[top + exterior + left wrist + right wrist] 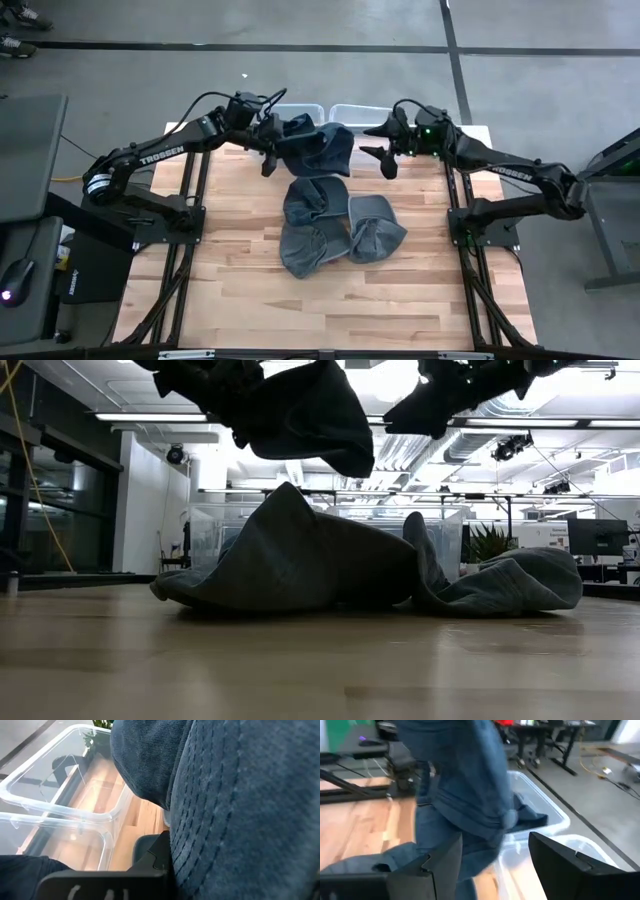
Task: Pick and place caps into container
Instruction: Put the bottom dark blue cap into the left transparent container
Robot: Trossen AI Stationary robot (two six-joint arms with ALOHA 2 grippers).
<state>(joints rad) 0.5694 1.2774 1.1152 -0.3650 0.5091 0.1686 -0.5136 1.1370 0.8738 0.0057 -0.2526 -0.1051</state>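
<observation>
Caps are the matter here: one dark slate-blue cap (316, 147) hangs in the air from the left tool (268, 140), which is clamped tight on its fabric at about 12 o'clock on the table (420, 300), just short of the two clear bins. The left bin (300, 108) sits partly under the hanging cloth; the right bin (358, 113) lies beside it. Three more caps wait in a heap (330, 232) at the table's centre, a darker one toward 12 o'clock and lighter grey ones toward 5 and 7 o'clock, touching one another.

The right tool (384, 152) hovers at about 1 o'clock, beside the carried cap, with its fingers spread and nothing between them. In the right wrist view something dark blue seems to lie in one bin already, though the blur makes that uncertain.

The step in hand looks like the carry: the cap is lifted but not yet over a bin's mouth. The next move calls for holding the cloth nearly still while the right tool moves in to take hold of it. The right tool may need to steady or tuck the trailing edge.
</observation>
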